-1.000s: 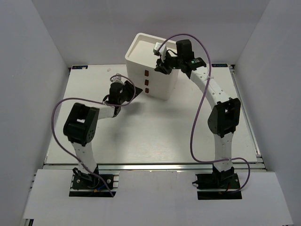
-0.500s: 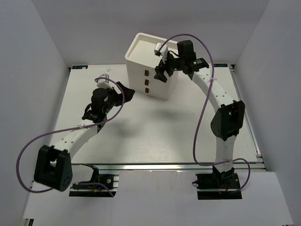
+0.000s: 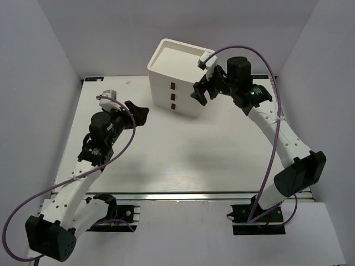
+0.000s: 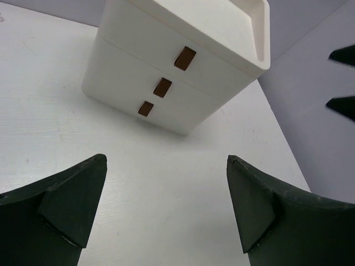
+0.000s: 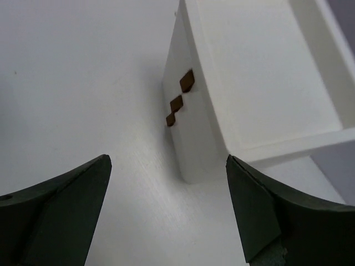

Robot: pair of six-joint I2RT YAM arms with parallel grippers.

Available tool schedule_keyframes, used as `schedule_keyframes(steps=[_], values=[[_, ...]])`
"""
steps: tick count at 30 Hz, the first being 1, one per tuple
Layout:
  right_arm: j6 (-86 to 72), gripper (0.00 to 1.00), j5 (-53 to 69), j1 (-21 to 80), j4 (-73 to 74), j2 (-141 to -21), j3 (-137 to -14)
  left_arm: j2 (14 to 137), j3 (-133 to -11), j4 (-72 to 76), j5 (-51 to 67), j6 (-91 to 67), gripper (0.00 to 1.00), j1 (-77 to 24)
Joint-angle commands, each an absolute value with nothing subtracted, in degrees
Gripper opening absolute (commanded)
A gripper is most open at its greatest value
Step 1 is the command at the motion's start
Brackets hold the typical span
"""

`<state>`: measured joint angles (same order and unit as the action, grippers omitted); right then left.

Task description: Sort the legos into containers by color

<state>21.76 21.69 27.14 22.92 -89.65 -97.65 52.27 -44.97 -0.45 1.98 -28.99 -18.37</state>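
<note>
From above, the white chest (image 3: 176,66) stood at the far side of the table (image 3: 183,160). All three drawers (image 3: 183,100) looked pushed in. The brown pulls (image 3: 173,97) sat one over the other on the chest's front. The left gripper (image 3: 135,112) was out in front of that face, well apart from it, wide open with nothing in it. The right gripper (image 3: 201,91) was much nearer, just beside the chest's right front corner, open and empty too. No legos showed anywhere.

From the left wrist, the pulls lay ahead and a little to the left of the spread fingers (image 4: 72,202), with only bare table up to the chest. This arm looked better lined up to tug a drawer out, and there was room in front of the chest.

From the right wrist, the view looked down on the chest's tray top (image 5: 260,72), with the pulls off to the side. This gripper had the chest wall close by, so it had little room.
</note>
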Motion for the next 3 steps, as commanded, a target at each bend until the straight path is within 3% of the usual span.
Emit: schedule_keyframes(steps=[1,3], values=[[19.6,0.89,17.32,26.81,23.47,-87.03,-91.16,50.19,-45.01,-3.6,1.84,-27.68,0.98,-18.28],[18.38,0.9,17.84,26.81,22.77,-85.44,-87.39,49.57,-44.74,-3.6,2.9,-27.95,0.98,-18.28]])
